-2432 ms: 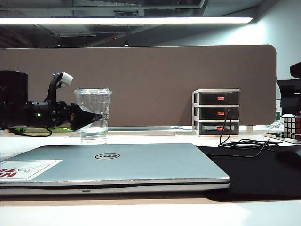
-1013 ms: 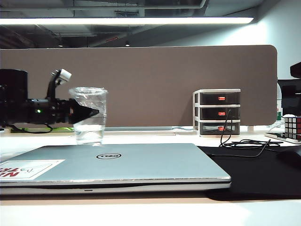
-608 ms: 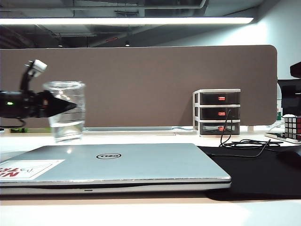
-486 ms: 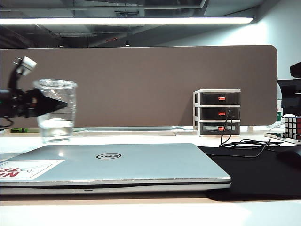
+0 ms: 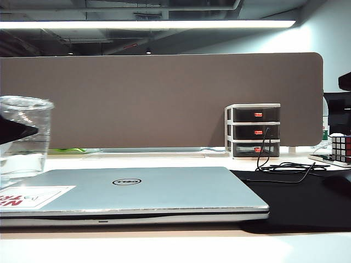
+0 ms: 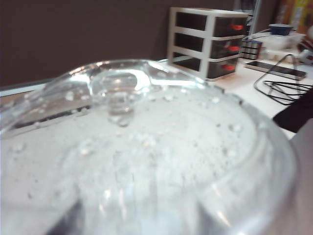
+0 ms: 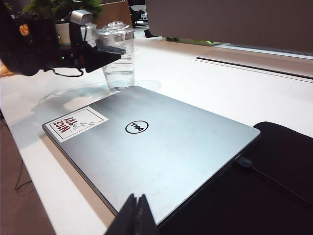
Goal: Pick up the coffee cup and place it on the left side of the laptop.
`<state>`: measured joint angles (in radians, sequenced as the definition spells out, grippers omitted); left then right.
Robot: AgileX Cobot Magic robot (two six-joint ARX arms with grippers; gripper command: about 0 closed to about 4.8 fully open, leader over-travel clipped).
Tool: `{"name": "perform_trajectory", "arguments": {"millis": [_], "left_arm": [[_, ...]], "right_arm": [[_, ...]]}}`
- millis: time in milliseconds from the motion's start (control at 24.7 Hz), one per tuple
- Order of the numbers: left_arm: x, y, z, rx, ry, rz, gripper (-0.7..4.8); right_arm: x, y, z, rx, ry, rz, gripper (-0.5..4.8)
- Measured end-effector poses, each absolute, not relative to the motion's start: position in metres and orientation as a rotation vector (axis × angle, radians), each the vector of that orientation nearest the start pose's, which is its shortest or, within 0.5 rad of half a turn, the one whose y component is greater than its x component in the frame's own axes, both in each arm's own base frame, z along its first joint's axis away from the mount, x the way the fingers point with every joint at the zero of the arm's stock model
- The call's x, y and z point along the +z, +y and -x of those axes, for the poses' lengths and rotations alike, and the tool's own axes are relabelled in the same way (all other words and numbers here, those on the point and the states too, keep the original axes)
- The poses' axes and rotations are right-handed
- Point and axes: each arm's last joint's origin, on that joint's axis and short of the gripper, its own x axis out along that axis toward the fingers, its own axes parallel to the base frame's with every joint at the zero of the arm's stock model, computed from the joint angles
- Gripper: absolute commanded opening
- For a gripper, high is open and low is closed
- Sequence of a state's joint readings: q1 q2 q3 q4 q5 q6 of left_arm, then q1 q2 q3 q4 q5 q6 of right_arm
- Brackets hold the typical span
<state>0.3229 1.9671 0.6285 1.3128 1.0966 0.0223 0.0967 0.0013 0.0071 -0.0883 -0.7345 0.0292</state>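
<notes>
- Two grippers noted. Left gripper [image 7: 105,53] is clamped on the coffee cup [image 7: 118,56], holding it upright at the far left, just beyond the laptop's far-left corner.
- Right gripper [image 7: 136,218] has its fingers pressed together, empty, above the laptop's [image 5: 137,192] near edge.
- Cup carries water; droplets on its lid [image 6: 146,142].
- Drawer unit [image 5: 252,130] stands far right.

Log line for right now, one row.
left gripper: shut on coffee cup, carried | cup: beyond laptop left end | right gripper: shut, idle above laptop
</notes>
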Motion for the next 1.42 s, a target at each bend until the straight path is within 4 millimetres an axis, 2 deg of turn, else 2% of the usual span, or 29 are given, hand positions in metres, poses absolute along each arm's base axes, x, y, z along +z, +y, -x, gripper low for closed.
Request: {"name": "perform_trajectory", "arguments": {"millis": [365,648,689,730,770,811,1175,1419], "left_arm": [[0.109,0.095,-0.281,-0.685,0.033,0.012,2.77],[0.109,0.094,-0.280,-0.686,0.028,0.008,2.79],[0.109,0.094,-0.280,-0.688,0.028,0.008,2.98],[0.109,0.094,-0.280,-0.690,0.028,0.010,3.86],[0.109,0.094,-0.280,-0.700,0.030,0.021,4.24],[0.110,0.094,-0.280,-0.702,0.028,0.020,4.37],[0.108,0.094,-0.280,-0.711,0.051,0.058,4.36],[0.097,0.099,-0.275,-0.716,0.157,0.170,4.36]], "right_arm": [[0.158,0.028,-0.087,0.830,0.093,-0.054,-0.01],[0.158,0.028,-0.087,0.830,0.093,-0.054,-0.01],[0.158,0.028,-0.087,0.830,0.093,-0.054,-0.01],[0.158,0.028,-0.087,0.830,0.093,-0.054,-0.01],[0.158,0.028,-0.087,0.830,0.093,-0.054,-0.01],[0.158,0.028,-0.087,0.830,0.093,-0.054,-0.01],[0.158,0.028,-0.087,0.830,0.093,-0.054,-0.01],[0.158,0.028,-0.087,0.830,0.093,-0.054,-0.01]]}}
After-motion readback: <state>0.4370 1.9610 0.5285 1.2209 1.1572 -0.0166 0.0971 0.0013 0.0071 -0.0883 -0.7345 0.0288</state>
